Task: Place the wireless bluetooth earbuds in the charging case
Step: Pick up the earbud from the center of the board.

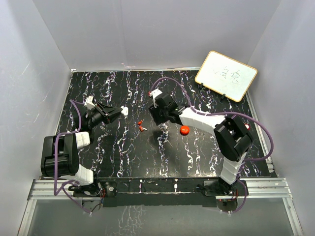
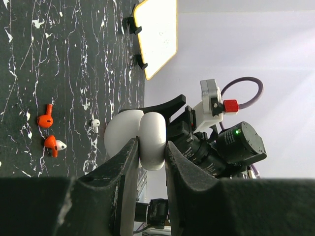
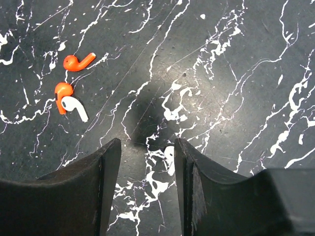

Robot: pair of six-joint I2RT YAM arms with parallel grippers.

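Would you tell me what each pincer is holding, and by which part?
The left pincer clamps the glossy white two-lobed case across one rounded half; the right pincer stands open, holding nothing.

Top cam: fixed, high, behind the bases. It tilts down and forward from far off and takes in the whole table (image 1: 123, 162), with the whiteboard (image 1: 226, 75) at far right.

Left wrist cam: rolled sideways, so the table stands as a wall at left. It looks level along the left fingers (image 2: 123, 172), very near the case (image 2: 147, 135) — right arm (image 2: 236, 142) and whiteboard beyond.

Right wrist cam: low, near-straight down past the right fingers (image 3: 98, 177).

Earbuds (image 3: 64, 92) show in all three views.
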